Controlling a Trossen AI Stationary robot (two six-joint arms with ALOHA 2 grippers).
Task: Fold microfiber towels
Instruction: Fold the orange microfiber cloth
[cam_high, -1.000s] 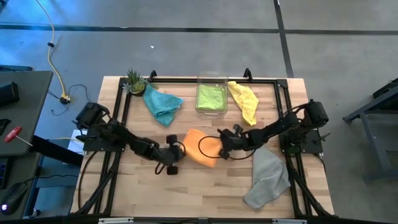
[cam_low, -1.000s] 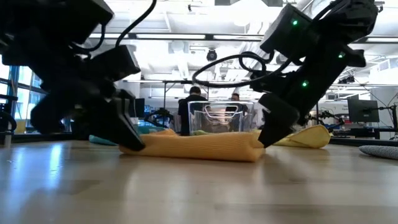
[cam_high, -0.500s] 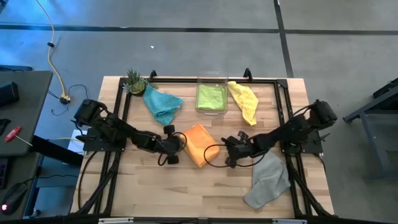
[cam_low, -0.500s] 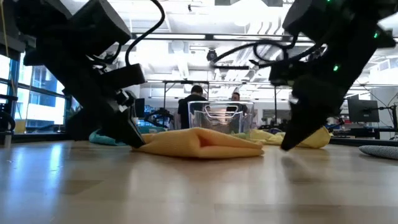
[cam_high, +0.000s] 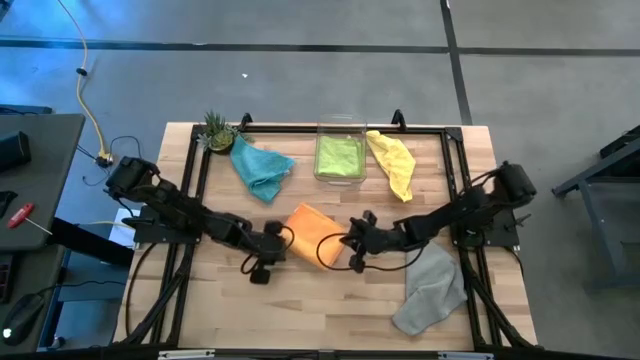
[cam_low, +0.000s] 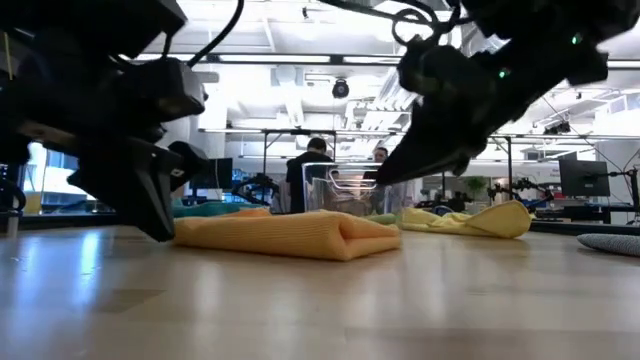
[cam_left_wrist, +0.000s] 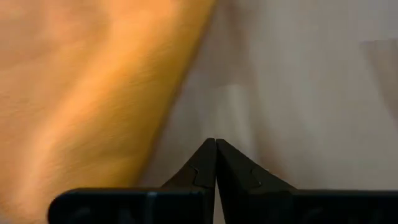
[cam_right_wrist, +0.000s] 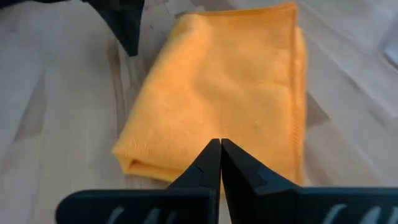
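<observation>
The orange towel (cam_high: 312, 233) lies folded into a thick pad at the table's middle, slanted; it also shows in the low view (cam_low: 290, 235) and the right wrist view (cam_right_wrist: 230, 93). My left gripper (cam_high: 280, 245) is shut, its tips (cam_left_wrist: 216, 144) low over bare wood just beside the towel's left edge (cam_left_wrist: 93, 93). My right gripper (cam_high: 345, 248) is shut and hovers over the towel's near right end (cam_right_wrist: 221, 144), above it in the low view (cam_low: 385, 178). The teal towel (cam_high: 262, 168), yellow towel (cam_high: 392, 162) and grey towel (cam_high: 430, 285) lie crumpled. The lime green towel (cam_high: 340, 155) lies in the bin.
A clear plastic bin (cam_high: 340, 128) stands at the far middle. A small potted plant (cam_high: 215, 128) stands at the far left corner. A black frame (cam_high: 200, 170) runs along the table's sides. People stand in the room beyond the table (cam_low: 315, 165).
The orange towel has turned about on the table, from lying across to slanted, and has slid a little toward the left. My right gripper left its right end, drew back toward the near right, then rose and came back over it. My left gripper shifted slightly toward the near edge.
</observation>
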